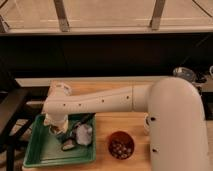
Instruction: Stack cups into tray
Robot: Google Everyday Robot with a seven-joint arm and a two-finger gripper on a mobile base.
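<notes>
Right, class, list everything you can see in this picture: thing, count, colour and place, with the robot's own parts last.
Tray: one, green, front left of the wooden table.
Cup: one, grey-blue, inside the tray near its left side.
Dark items: small, number unclear, in the tray beside the cup.
Bowl: one, reddish-brown, on the table right of the tray.
Table: one, light wood.
Arm: one, white, reaching left over the tray.
Claw: one, at the arm's end, low over the tray's back left.
</notes>
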